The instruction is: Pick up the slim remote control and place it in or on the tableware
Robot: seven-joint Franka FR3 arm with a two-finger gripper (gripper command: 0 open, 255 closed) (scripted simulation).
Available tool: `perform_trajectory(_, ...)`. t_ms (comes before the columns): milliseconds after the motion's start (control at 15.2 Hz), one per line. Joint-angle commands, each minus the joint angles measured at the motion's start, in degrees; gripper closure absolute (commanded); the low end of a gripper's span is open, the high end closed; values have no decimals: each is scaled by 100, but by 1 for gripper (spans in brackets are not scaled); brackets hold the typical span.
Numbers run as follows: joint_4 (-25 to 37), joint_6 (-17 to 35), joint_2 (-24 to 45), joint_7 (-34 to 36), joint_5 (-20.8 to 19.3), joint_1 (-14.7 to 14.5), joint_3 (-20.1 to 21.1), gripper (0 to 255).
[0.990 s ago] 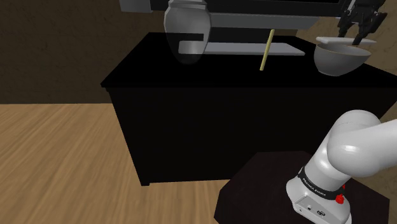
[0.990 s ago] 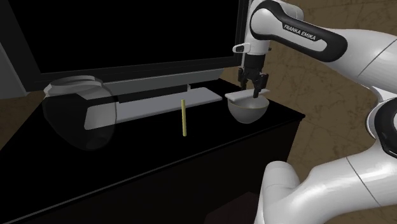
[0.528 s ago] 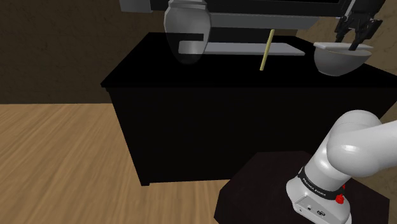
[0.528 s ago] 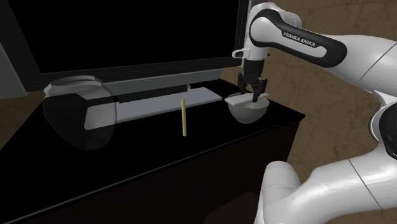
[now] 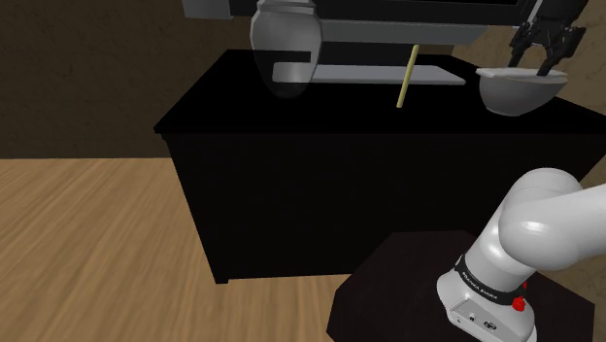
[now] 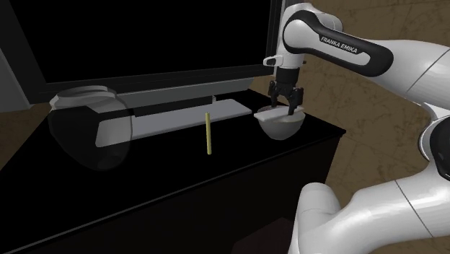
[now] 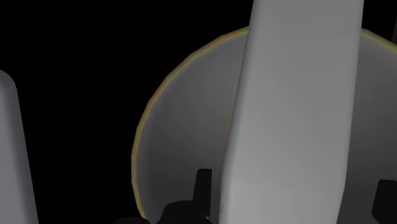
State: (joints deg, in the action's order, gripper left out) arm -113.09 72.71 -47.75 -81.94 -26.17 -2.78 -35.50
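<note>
One slim remote [image 7: 292,114] lies across the bowl [image 7: 184,127], at two o'clock on the tabletop [image 5: 291,107] in the shoulder view. The gripper [image 6: 285,108] is spread wide around it without touching. It is best lifted straight up, nudging nothing.

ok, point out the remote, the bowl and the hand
remote [image 7: 292,108], wrist view, middle of its flat face.
bowl [image 6: 283,130], second exterior view, outer wall.
hand [image 6: 286,110], second exterior view, midway between its fingertips.

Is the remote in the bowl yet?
On it: slim white remote lies across the grey bowl's rim; black gripper open, clear of it.
</note>
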Motion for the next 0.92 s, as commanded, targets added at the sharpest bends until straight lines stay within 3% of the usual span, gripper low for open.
perform_trajectory(0,0,0,0,0,0,0,0,0)
perform_trajectory(66,0,0,0,0,0,0,0,0)
perform_trajectory(330,1048,-582,475,-171,164,-160,55,0)
perform_trajectory(858,1047,-581,474,-171,164,-160,54,0)
